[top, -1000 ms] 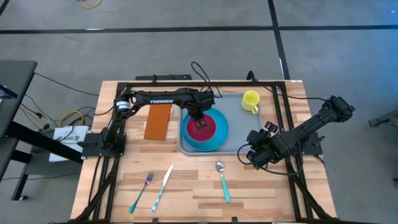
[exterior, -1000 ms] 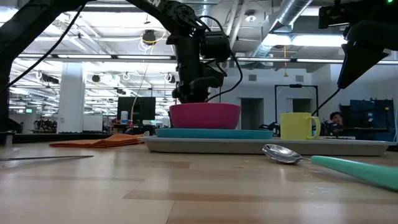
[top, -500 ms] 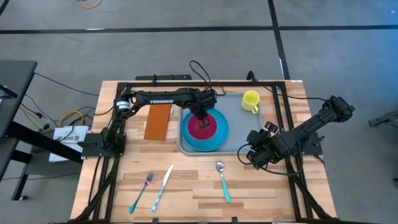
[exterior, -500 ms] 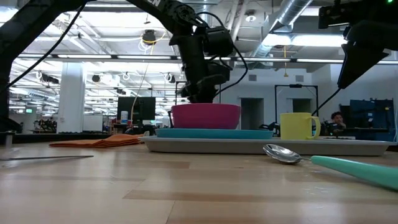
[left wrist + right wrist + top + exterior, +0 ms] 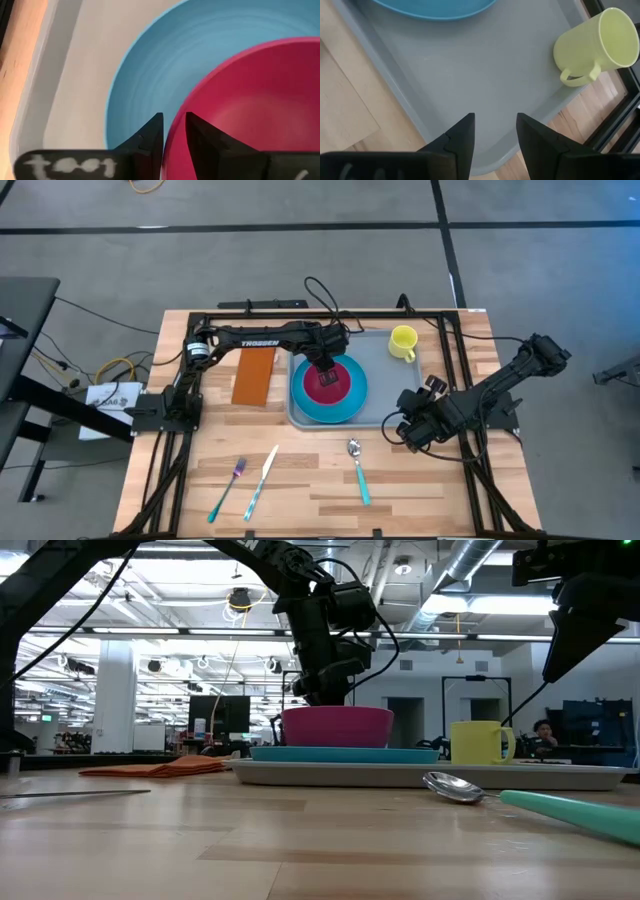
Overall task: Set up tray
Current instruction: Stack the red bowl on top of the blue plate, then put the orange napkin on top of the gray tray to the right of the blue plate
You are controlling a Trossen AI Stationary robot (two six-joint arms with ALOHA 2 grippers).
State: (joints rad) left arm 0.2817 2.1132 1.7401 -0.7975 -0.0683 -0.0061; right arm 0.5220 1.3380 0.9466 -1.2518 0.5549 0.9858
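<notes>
Tray (image 5: 385, 395) at desk's far middle, plate (image 5: 328, 408) inside, mug (image 5: 403, 341) at its far corner. My left gripper (image 5: 173, 131) pinches bowl (image 5: 337, 726) rim, jaws nearly closed, seating bowl on plate. Right gripper (image 5: 493, 132) parked near tray's near corner, jaws apart, empty. Cutlery near desk's front, likely next.

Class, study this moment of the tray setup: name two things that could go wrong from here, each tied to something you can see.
1. The left gripper pinches only the pink bowl by its rim, so the bowl may tip or drag the blue plate as it moves.
2. The yellow mug stands near the tray corner; a jolt might nudge it off.
</notes>
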